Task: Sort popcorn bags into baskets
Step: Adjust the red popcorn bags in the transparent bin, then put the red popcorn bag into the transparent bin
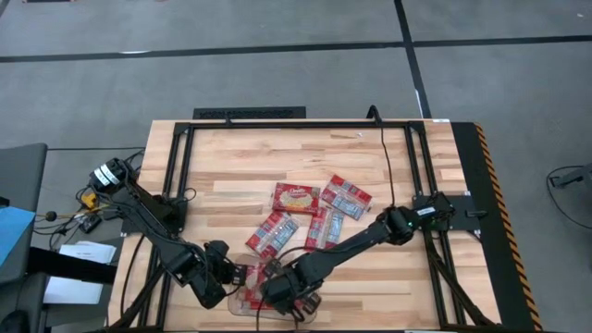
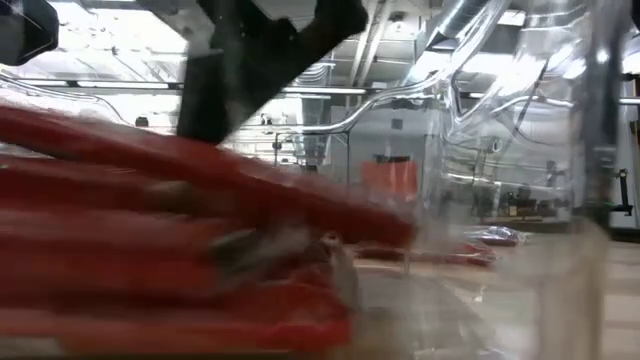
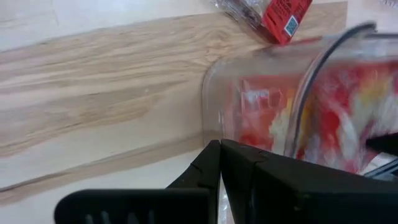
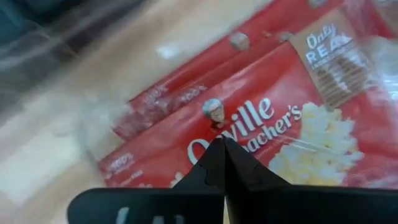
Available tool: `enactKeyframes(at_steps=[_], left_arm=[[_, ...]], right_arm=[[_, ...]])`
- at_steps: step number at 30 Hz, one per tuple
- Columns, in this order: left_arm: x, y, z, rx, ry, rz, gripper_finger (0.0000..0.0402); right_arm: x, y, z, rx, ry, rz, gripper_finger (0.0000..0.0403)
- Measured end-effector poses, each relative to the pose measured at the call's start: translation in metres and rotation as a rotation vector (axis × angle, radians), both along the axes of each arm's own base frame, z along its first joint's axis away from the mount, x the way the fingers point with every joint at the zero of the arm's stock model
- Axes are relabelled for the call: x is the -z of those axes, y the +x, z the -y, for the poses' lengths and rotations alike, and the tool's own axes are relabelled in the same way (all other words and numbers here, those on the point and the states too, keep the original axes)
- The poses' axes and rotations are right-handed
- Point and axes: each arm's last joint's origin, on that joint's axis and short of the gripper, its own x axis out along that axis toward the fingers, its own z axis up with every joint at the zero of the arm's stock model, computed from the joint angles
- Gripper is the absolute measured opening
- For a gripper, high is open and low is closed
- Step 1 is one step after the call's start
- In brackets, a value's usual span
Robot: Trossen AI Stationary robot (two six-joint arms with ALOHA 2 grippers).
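Popcorn bags [image 1: 296, 197] — flat, light, slick film, soft enough to buckle; I judge an edge pinch best. Four lie loose mid-desk, more are stacked in the clear tub [image 3: 214, 93] at the desk's near edge. My right tool [image 4: 222, 152] hangs over that stack, fingers closed on a bag. Left tool [image 3: 219, 155] closed beside the tub wall. Stack count hidden — arms cover it.

Clear tub [image 1: 242, 298] at the table's [image 1: 231, 166] near edge, holding popcorn bags [image 4: 261, 143] stacked flat. Left gripper [image 1: 242, 276] just beside the tub's left end; right gripper [image 1: 280, 294] over its contents. Four loose bags [image 1: 308, 215] lie behind, toward mid-table.
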Motion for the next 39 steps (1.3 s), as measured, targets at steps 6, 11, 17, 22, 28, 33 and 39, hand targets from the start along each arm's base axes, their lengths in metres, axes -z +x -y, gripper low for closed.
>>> enactKeyframes(at_steps=[6,11,17,22,28,33,39], left_arm=[[0.0,0.002,-0.002,0.003,0.006,0.0,0.0],[0.0,0.004,-0.003,-0.001,0.015,0.013,0.0],[-0.001,0.005,-0.003,-0.008,0.025,0.035,0.0],[-0.008,0.003,-0.004,-0.016,-0.015,0.049,0.0],[-0.047,-0.011,-0.021,-0.001,-0.016,0.137,0.0],[-0.083,-0.032,-0.059,-0.056,0.143,0.267,0.0001],[-0.107,-0.032,-0.108,-0.114,0.394,0.36,0.0053]], right_arm=[[-0.003,0.018,0.004,0.067,0.028,0.157,0.0013],[-0.025,0.024,0.013,0.14,-0.036,0.283,0.0022],[-0.031,0.012,0.015,0.162,-0.06,0.203,0.0016],[-0.077,-0.018,0.021,0.216,-0.077,0.154,0.0019],[-0.137,-0.057,0.062,0.404,-0.063,0.07,0.003],[-0.184,-0.088,0.108,0.656,-0.01,0.06,0.0029],[-0.22,-0.123,0.158,0.935,0.017,0.087,0.0067]])
